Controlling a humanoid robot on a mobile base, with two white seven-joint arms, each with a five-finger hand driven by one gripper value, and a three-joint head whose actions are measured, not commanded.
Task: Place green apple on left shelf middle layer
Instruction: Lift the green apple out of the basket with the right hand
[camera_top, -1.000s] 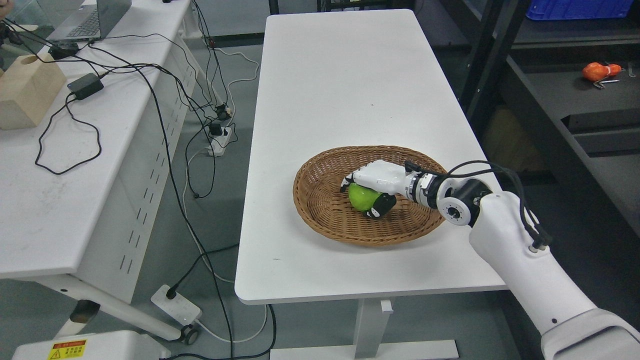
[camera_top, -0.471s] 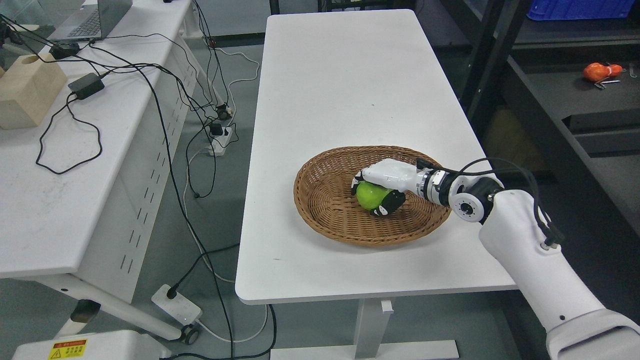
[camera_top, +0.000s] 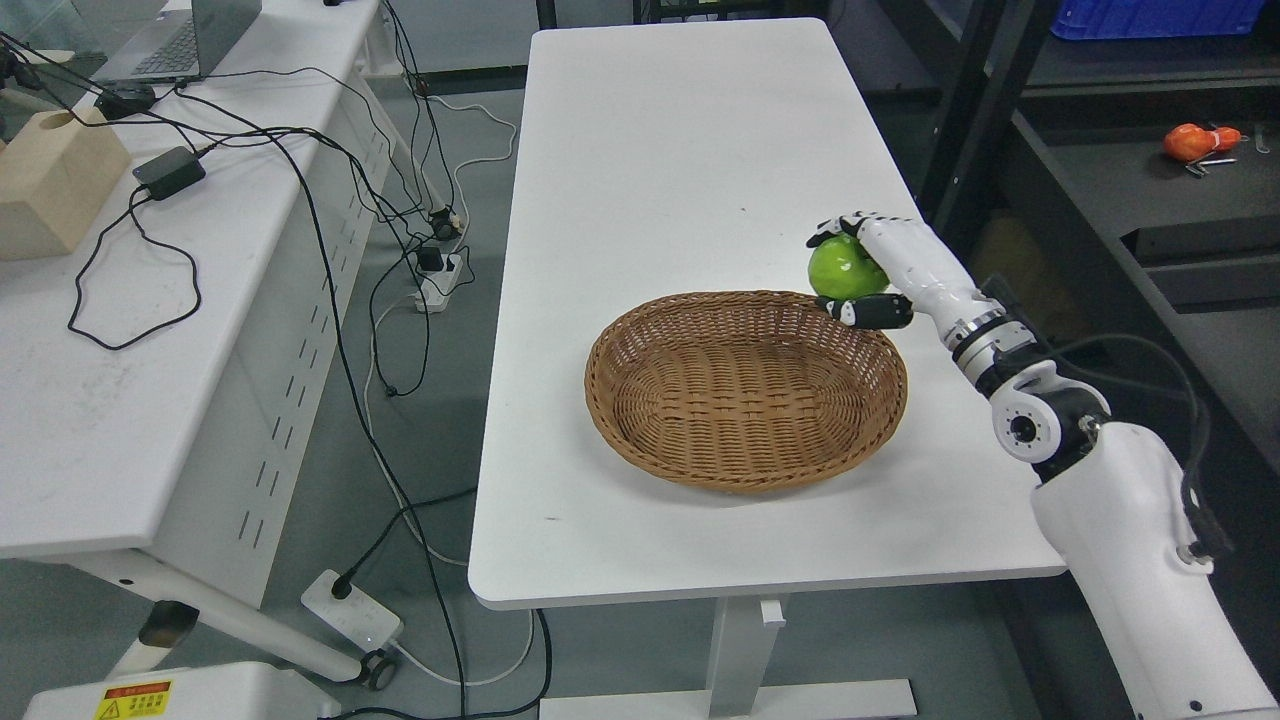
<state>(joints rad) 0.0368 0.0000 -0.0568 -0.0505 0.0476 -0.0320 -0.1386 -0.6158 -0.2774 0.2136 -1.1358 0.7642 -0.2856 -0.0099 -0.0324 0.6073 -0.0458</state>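
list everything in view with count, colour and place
apple: 1, green, held above the table past the basket's far right rim
basket: 1, brown wicker, empty, on the near half of the table
table: 1, white, centre
desk: 1, white, left
laptop: 1, grey, far end of the desk
wooden block: 1, pale, on the desk
cables: several, black, across the desk and floor
power strips: 2, white, on the floor
shelf: 1, dark, right
orange object: 1, on the shelf
right robot hand: 1, white with black fingertips, shut on the apple
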